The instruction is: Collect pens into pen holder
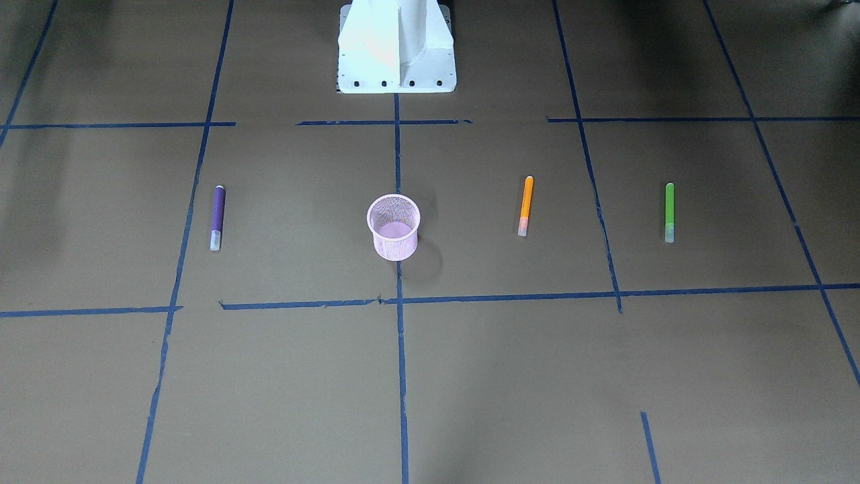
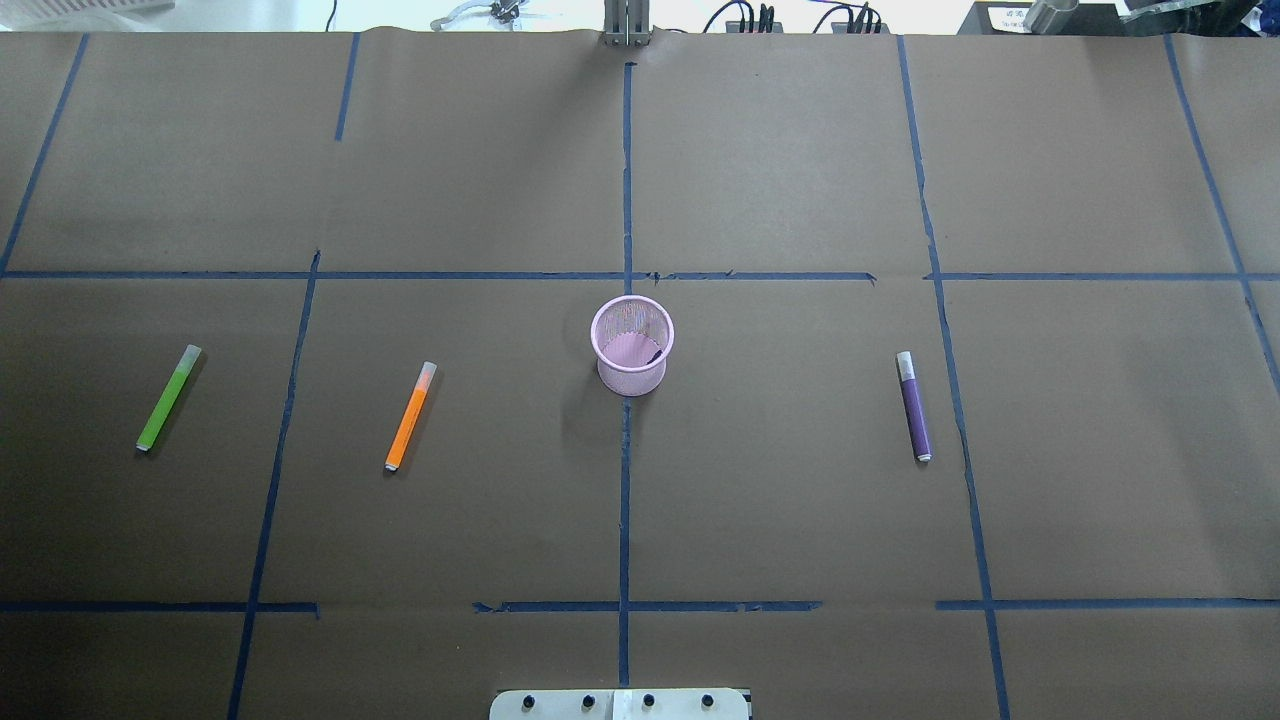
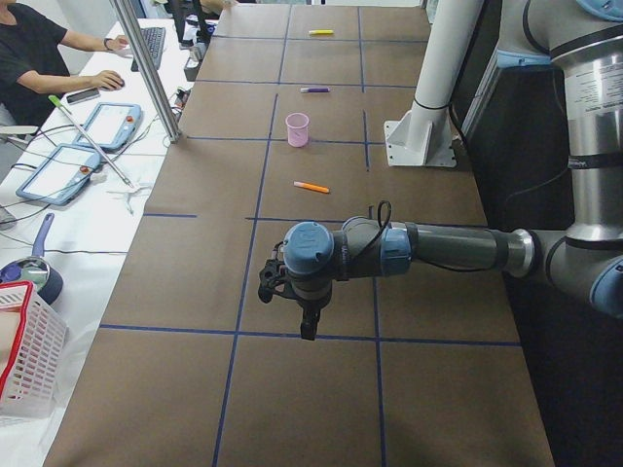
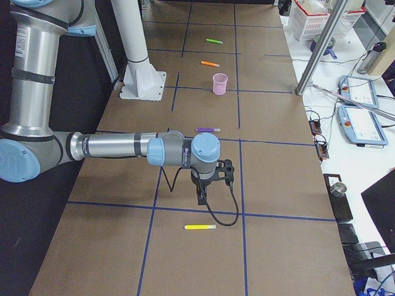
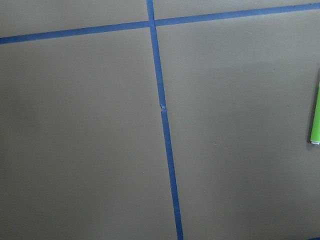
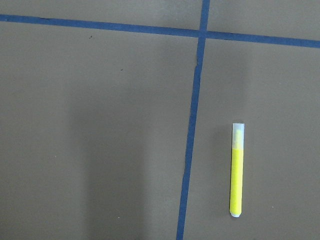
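The pink mesh pen holder [image 2: 632, 345] stands upright at the table's middle. The purple pen [image 2: 913, 405] lies to its right, the orange pen [image 2: 411, 416] to its left, and the green pen [image 2: 168, 397] further left. A yellow pen [image 6: 237, 170] lies at the far right end of the table, near my right gripper [image 4: 202, 196]. My left gripper [image 3: 307, 326] hangs over the left end of the table, with the green pen's tip [image 5: 315, 117] at the edge of the left wrist view. I cannot tell whether either gripper is open or shut. Neither one touches a pen.
The white robot base [image 1: 396, 47] stands at the table's near middle edge. Blue tape lines [image 2: 625, 180] cross the brown table cover. A side bench with tablets [image 3: 58, 161] and a white basket [image 3: 24, 360] runs along the far edge, where a person [image 3: 34, 53] sits.
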Controlling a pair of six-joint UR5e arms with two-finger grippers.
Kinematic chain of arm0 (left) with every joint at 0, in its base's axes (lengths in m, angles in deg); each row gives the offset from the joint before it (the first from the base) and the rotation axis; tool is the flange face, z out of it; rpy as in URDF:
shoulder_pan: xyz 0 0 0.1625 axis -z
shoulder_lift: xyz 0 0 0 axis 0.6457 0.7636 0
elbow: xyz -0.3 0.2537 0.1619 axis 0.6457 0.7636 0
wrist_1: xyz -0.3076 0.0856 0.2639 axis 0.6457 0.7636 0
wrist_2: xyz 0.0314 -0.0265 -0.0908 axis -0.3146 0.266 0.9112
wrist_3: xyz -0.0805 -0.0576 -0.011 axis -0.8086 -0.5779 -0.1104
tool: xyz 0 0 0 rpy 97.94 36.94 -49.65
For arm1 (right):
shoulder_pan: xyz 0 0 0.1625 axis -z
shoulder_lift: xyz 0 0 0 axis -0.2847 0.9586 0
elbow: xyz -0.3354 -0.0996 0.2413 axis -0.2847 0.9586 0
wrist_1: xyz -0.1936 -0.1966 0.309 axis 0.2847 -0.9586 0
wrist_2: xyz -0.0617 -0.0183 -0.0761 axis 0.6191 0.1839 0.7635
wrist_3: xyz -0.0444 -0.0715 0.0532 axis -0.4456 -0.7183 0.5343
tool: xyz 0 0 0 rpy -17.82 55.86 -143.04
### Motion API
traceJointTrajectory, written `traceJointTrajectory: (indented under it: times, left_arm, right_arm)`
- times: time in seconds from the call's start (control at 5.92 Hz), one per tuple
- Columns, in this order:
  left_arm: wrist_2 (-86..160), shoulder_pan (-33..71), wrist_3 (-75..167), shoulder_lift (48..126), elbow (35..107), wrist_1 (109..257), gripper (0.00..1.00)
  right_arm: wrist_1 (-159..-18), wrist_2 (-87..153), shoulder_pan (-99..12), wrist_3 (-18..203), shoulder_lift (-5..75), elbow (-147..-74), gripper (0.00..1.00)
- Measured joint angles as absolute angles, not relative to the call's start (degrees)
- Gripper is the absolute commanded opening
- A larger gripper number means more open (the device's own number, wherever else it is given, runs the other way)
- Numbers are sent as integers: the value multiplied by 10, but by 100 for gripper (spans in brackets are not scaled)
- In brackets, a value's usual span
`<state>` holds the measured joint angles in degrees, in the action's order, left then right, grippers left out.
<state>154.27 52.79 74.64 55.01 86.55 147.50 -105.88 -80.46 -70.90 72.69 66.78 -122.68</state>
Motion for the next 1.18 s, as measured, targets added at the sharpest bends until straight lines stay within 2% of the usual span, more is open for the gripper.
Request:
traceJointTrajectory:
  times: [1.18]
  left_arm:
    - [1548,528,746,549,877,1477,100]
  right_arm:
    - [-1054,-806,-708,723,667,-1228,100]
